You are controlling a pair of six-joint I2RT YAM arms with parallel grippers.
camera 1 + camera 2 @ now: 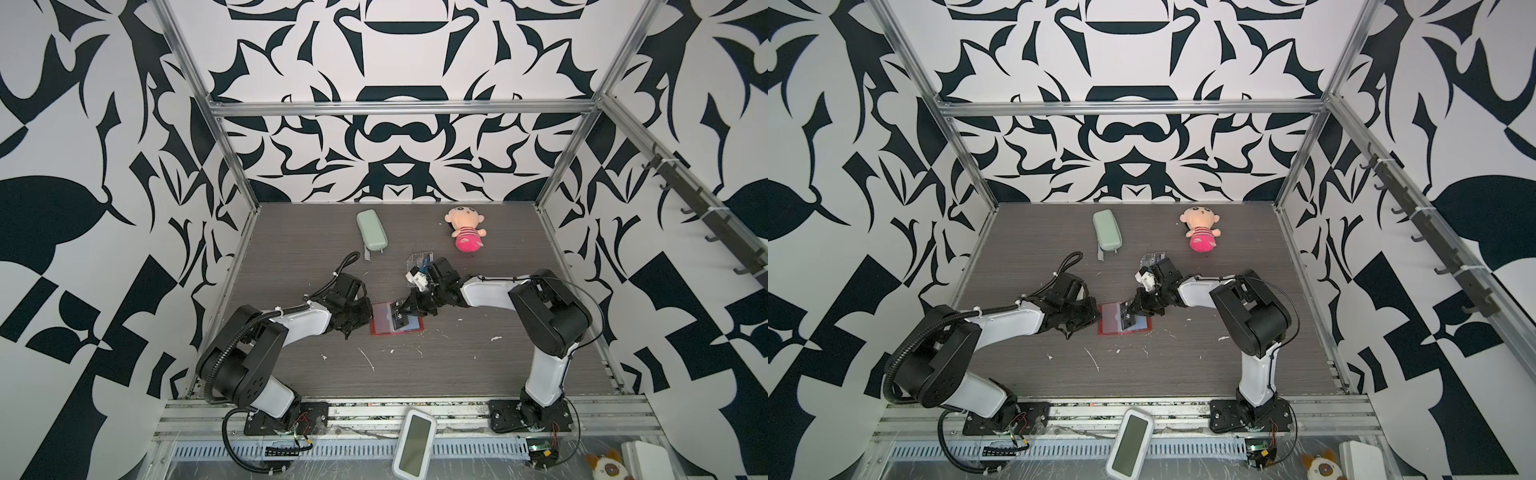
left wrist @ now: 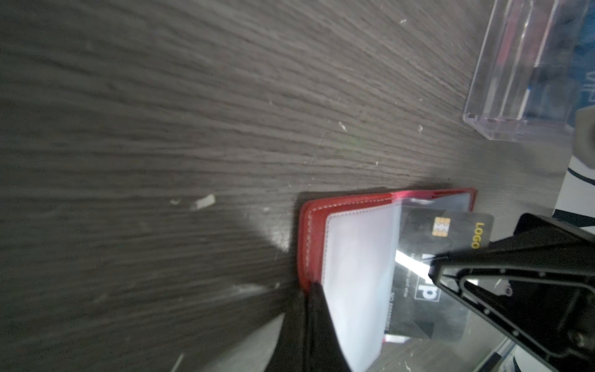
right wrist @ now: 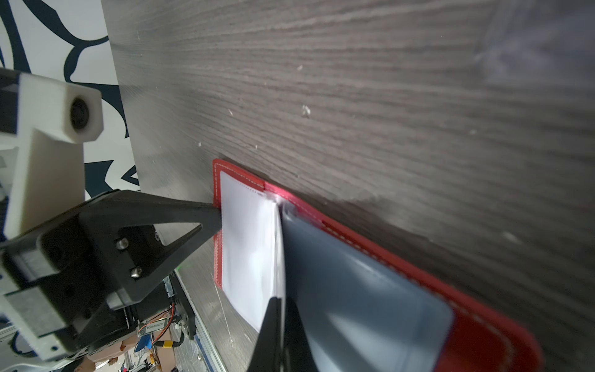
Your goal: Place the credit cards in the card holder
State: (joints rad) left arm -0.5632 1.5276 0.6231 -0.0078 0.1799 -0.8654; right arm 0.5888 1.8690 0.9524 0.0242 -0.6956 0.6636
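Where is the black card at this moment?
In a top view the black card sits mid-table on the open red wallet, pinched by the right hand, partly under a clear sleeve.

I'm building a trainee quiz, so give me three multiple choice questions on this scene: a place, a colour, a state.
1. Where is the plush doll? A. front edge. B. at the back, right of the pale green case. C. centre.
2. What colour is the card between the fingers of the right gripper? A. blue. B. white. C. black.
3. The red card holder is: A. snapped shut. B. held aloft. C. lying open on the table.
Key: B, both top views show it there; C, the left wrist view shows black with a gold chip; C, its clear sleeves are exposed.
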